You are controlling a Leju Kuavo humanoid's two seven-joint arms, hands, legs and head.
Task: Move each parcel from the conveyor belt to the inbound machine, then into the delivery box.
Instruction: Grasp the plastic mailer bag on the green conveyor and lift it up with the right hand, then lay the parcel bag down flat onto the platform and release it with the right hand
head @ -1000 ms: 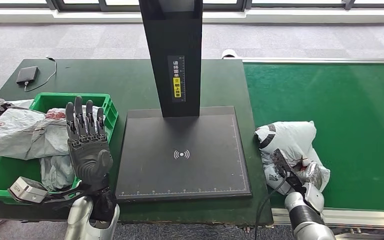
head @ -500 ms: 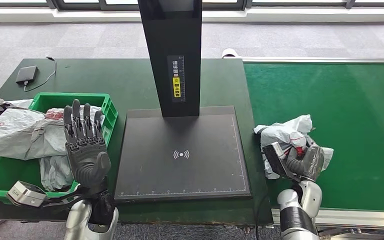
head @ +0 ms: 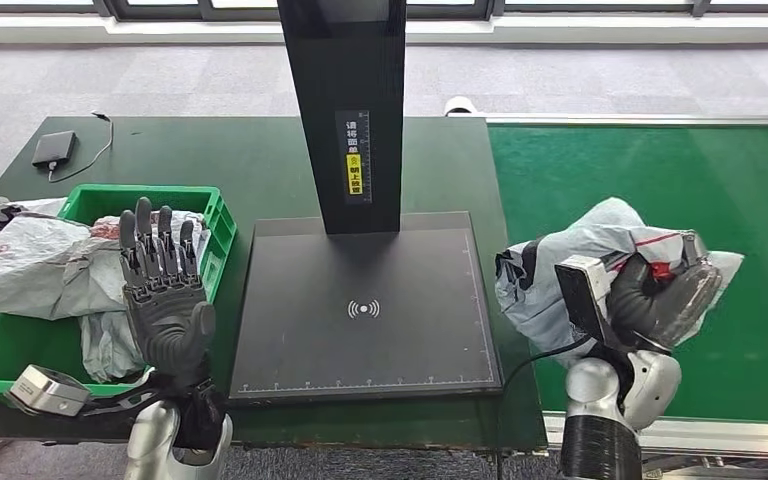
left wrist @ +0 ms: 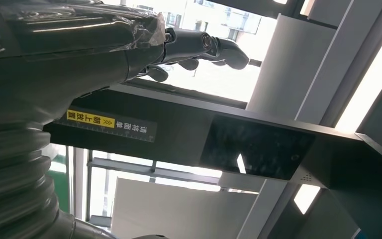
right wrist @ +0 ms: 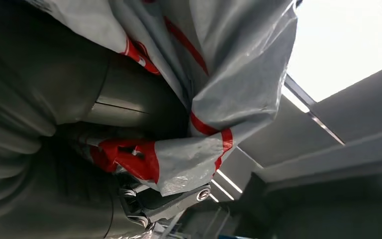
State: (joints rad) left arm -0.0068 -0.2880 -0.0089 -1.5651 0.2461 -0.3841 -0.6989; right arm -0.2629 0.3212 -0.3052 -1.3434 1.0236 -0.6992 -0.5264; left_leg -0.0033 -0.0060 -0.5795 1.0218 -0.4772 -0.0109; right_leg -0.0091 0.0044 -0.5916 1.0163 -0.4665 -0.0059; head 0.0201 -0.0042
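Observation:
My right hand (head: pixel 660 300) grips a grey plastic parcel (head: pixel 570 260) with red and black markings, held up above the near left corner of the green conveyor belt (head: pixel 660 180). In the right wrist view the parcel (right wrist: pixel 214 84) drapes over the hand (right wrist: pixel 69 124). The inbound machine's black scan plate (head: pixel 365 305) with its upright column (head: pixel 345 110) lies just left of the parcel. My left hand (head: pixel 165 295) is raised, palm forward, fingers apart and holding nothing, beside the green delivery box (head: pixel 222 225). In the left wrist view the left hand's fingers (left wrist: pixel 199 45) point up past the column.
Several grey parcels (head: pixel 50 265) fill the green box and spill over its left side. A small black device (head: pixel 55 150) with a cable lies at the dark table's far left corner. A white object (head: pixel 458 106) sits at the belt's far end.
My right hand has lifted the parcel off the belt and turned it upward. The left hand has kept still, staying spread.

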